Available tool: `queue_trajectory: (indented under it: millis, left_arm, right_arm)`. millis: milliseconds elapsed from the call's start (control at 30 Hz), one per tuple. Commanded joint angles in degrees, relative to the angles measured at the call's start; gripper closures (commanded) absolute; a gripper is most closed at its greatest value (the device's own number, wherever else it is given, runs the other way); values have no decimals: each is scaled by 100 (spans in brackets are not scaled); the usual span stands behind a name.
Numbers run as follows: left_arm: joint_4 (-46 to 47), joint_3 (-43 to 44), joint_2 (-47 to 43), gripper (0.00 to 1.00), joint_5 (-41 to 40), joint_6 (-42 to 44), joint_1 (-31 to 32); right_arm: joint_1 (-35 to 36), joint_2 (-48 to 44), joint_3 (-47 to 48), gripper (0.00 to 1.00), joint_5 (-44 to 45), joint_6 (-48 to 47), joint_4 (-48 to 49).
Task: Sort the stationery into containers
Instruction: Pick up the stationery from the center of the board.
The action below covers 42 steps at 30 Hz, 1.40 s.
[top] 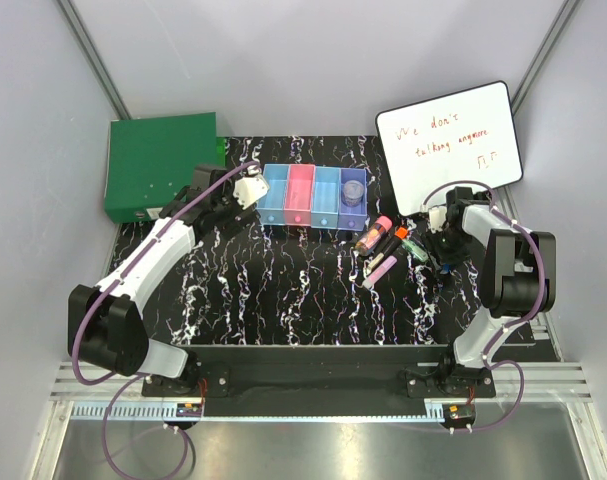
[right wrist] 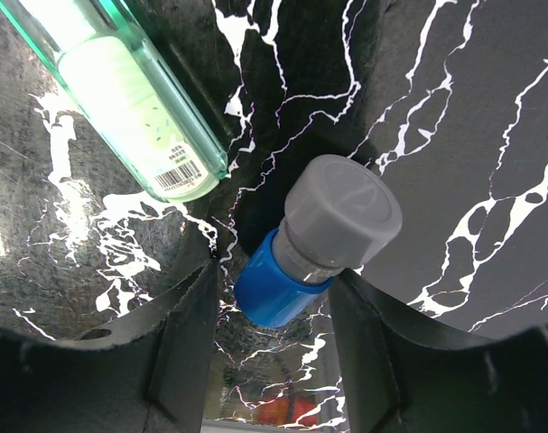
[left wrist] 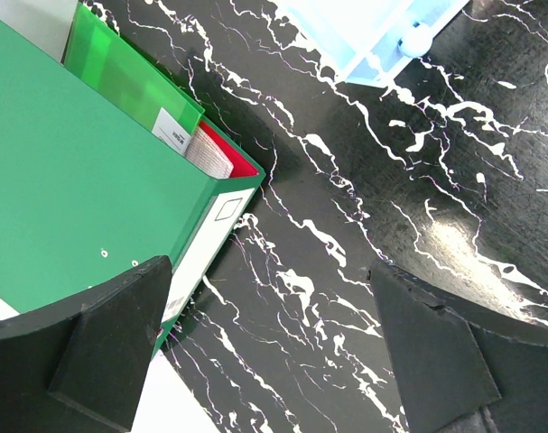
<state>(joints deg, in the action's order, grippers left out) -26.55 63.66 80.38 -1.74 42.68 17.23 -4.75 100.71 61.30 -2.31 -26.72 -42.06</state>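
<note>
Blue piece lies on the table between our right gripper's parted jaws, unclamped we judge, long axis pointing outward, grey cap away; bins well left.

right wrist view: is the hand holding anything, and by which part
The right hand straddles the blue end of the grey-capped piece; whether it grips cannot be told.
</note>
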Motion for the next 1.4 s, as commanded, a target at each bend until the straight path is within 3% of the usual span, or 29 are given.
queue_trajectory:
  millis: [0, 567, 967, 1367]
  left_arm:
    - [281, 50, -92, 1, 68, 39, -1]
    - [281, 50, -75, 1, 86, 83, -27]
    - [281, 59, -84, 1, 103, 92, -27]
    - [281, 120, -40, 1, 139, 101, -27]
  right_arm:
    - [27, -78, 93, 42, 99, 70, 225]
    - [27, 169, 93, 51, 432, 360, 638]
    - [27, -95, -21, 66, 854, 167, 831]
    - [27, -973, -100, 64, 1057, -808, 910]
